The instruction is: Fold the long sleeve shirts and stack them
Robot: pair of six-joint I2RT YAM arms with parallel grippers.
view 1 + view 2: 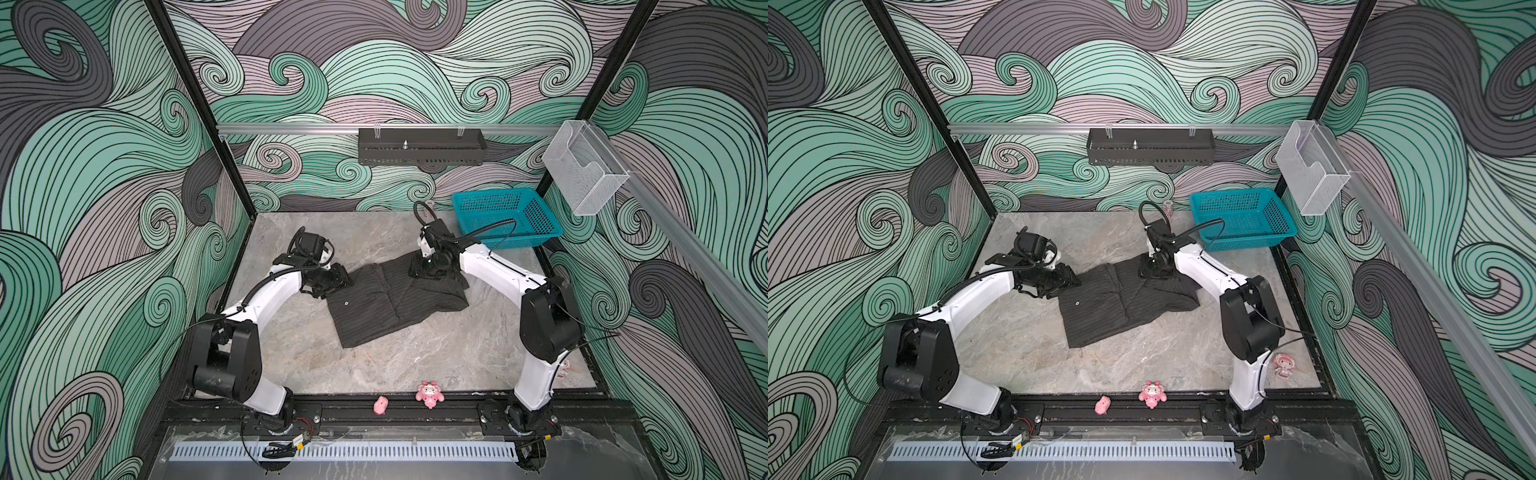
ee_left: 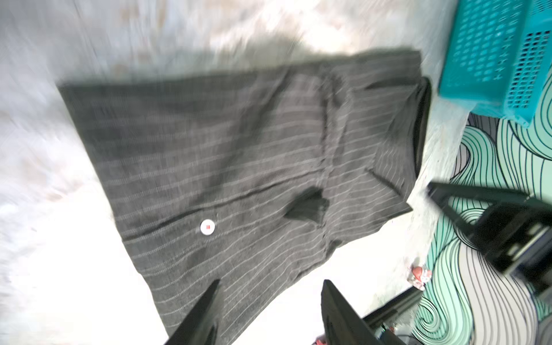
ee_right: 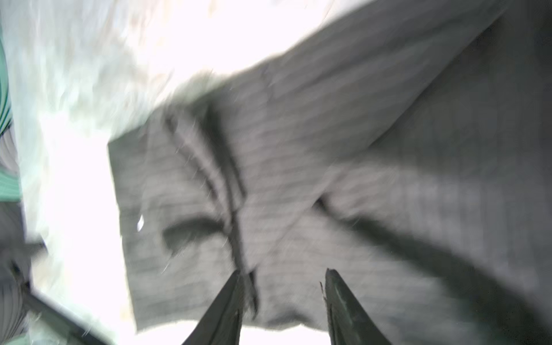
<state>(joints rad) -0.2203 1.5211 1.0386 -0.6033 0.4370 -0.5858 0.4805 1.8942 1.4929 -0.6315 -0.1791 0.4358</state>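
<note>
The shirt [image 1: 395, 299] under the right gripper [image 3: 283, 271] is soft, matt woven cloth, charcoal with thin pale stripes. The tabletop [image 1: 415, 357] around it looks like smooth grey marbled stone with a faint sheen. The basket [image 1: 505, 216] just behind that gripper is teal perforated plastic.

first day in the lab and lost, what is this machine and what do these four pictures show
Two white robot arms stand at a table, each ending in a two-finger gripper. The top views come from two cameras overhead. The two blurry close-ups come from cameras on the wrists; the dark prongs are gripper fingers. On the table lie a partly folded dark striped shirt and a teal basket, far right; pink toys sit along its near edge. The left gripper is at the shirt's left edge, the right gripper over its far side. Both are open and seem to hold nothing.
</note>
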